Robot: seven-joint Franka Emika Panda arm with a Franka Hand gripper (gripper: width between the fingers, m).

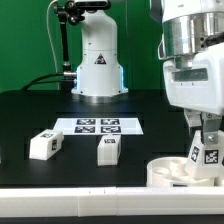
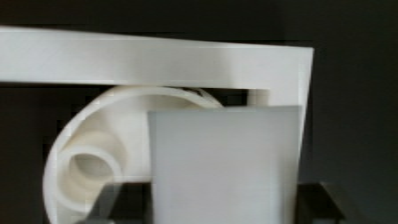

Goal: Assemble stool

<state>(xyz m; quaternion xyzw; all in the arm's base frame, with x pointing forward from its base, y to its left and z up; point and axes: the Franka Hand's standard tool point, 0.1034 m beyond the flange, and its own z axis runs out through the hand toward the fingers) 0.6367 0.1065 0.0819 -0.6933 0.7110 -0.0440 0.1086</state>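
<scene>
The gripper (image 1: 204,138) is pinching a leg (image 1: 209,152) right by the seat (image 1: 168,172), near right, and any tilt while seating it is risking a jammed, crooked joint.

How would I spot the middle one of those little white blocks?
Find the flat white marker board on the black table. Just in front of it stands a small white plastic block. Unlike the tilted block on the exterior view's left, it sits square.
</scene>
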